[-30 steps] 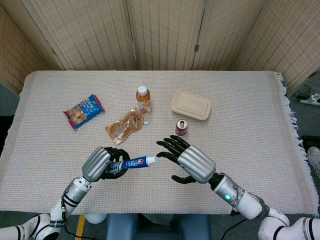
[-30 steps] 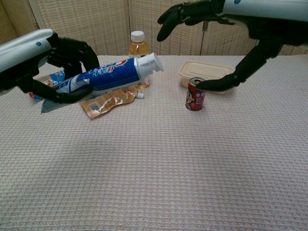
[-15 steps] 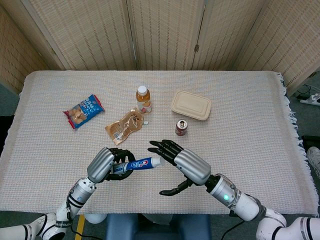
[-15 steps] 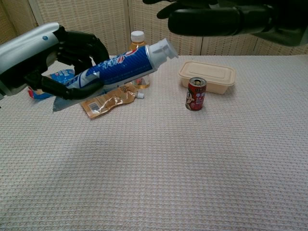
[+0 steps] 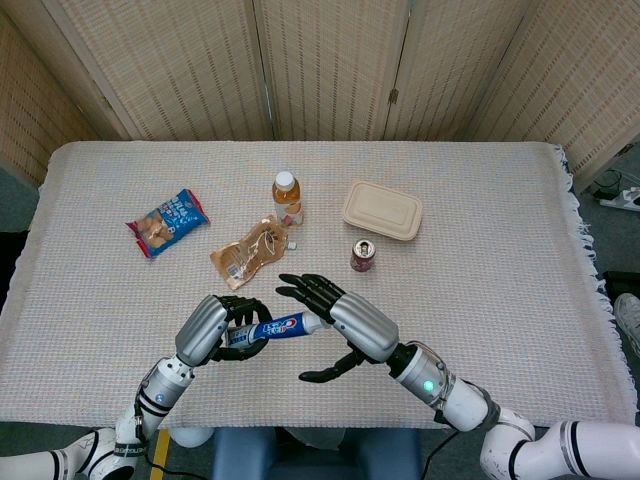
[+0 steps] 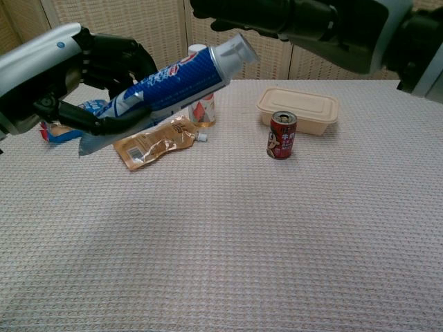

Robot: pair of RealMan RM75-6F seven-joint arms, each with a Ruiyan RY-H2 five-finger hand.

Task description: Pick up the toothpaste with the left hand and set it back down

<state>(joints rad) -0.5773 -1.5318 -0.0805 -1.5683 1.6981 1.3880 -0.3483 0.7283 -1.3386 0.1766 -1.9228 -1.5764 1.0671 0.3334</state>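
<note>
My left hand [image 5: 212, 327] [image 6: 76, 76] grips the blue and white toothpaste tube [image 5: 268, 328] [image 6: 173, 81] around its lower half and holds it well above the table, cap end tilted up and to the right. My right hand [image 5: 345, 320] [image 6: 304, 21] hovers right beside the white cap [image 6: 235, 52] with its fingers spread. Whether its fingers touch the cap is not clear. Nothing is in the right hand.
On the woven cloth [image 5: 480, 230] lie a blue snack bag [image 5: 167, 221], a tan foil pouch [image 5: 252, 252] [image 6: 154, 143], a bottle of amber drink [image 5: 287, 197], a red can [image 5: 363, 255] [image 6: 281, 135] and a beige lidded box [image 5: 382, 210] [image 6: 297, 109].
The left hand has raised the tube higher and tilted its cap end upward. The right hand has moved left, up to the cap.
</note>
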